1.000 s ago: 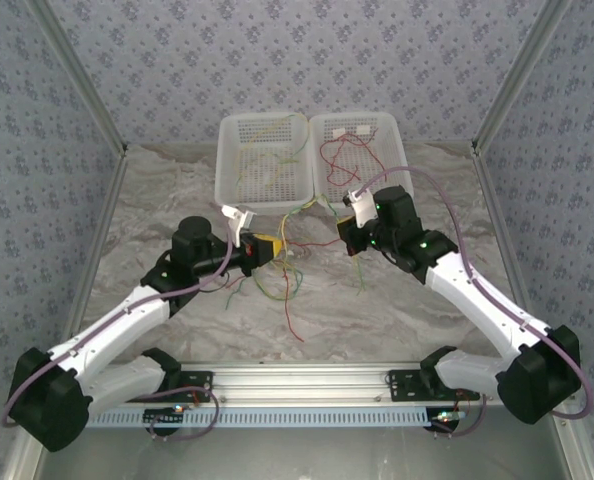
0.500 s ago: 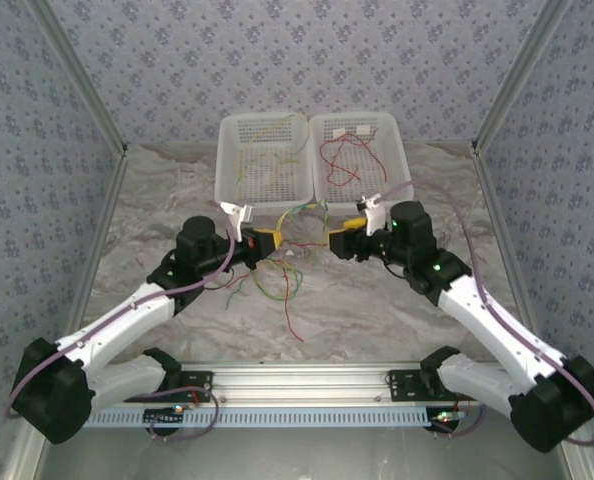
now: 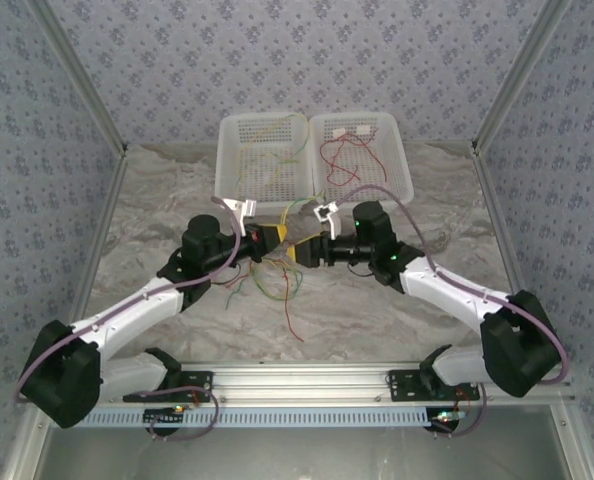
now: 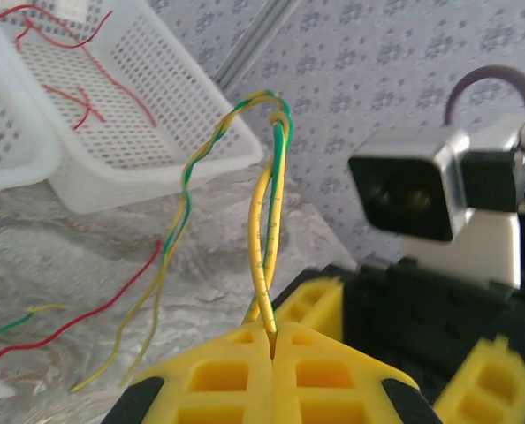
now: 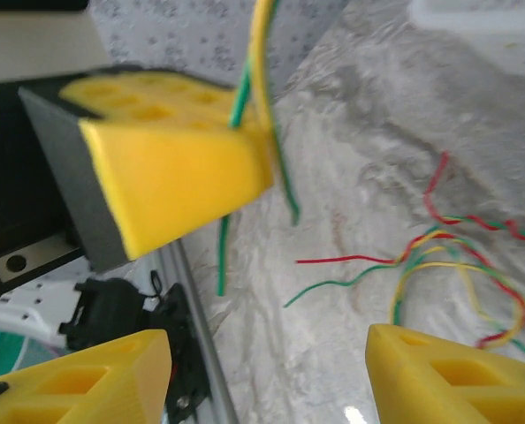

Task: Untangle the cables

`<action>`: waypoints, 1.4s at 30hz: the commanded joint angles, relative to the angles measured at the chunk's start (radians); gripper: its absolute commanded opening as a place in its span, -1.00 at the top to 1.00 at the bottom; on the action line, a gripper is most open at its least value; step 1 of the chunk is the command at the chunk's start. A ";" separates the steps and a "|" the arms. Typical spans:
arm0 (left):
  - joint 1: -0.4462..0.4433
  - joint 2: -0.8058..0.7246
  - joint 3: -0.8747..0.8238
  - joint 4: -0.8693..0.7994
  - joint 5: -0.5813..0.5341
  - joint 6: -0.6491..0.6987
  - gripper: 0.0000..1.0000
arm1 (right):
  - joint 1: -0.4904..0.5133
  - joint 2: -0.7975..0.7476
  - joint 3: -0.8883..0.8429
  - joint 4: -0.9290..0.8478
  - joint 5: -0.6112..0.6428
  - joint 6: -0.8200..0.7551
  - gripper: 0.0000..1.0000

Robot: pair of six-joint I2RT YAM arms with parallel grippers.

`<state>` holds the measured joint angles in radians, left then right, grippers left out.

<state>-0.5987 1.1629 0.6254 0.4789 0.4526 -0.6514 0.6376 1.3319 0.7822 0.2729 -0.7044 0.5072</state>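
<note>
walls: grey floral wallpaper | table: pale marbled top

The marbled grey tabletop is overlooked from above at 6 o'clock, facing 12. The wrist views are taken close (opposed, roughly 3 and 9 o'clock); the twisted yellow-green cable is shared by both.

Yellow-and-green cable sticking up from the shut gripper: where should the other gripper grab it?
Probably the straight upright stretch of the yellow-and-green cable, just above the left gripper that pinches it. It stands free there, below the twisted bend. The open right gripper faces it, so come in level from that side.
</note>
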 commanded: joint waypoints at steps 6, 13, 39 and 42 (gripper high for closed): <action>-0.009 0.025 0.029 0.189 0.155 -0.144 1.00 | 0.059 0.012 -0.098 0.331 0.152 -0.177 -0.36; -0.009 0.030 0.023 0.271 0.167 -0.227 1.00 | 0.129 0.053 -0.189 0.512 0.328 -0.331 -0.43; -0.009 0.036 -0.038 0.391 0.135 -0.290 1.00 | 0.180 0.220 -0.142 0.853 0.561 -0.280 -0.53; -0.009 0.032 -0.042 0.389 0.134 -0.286 1.00 | 0.174 0.223 -0.134 0.859 0.562 -0.301 -0.17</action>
<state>-0.6025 1.2018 0.5900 0.8219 0.5770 -0.9371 0.8139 1.5467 0.6090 1.0779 -0.1856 0.2188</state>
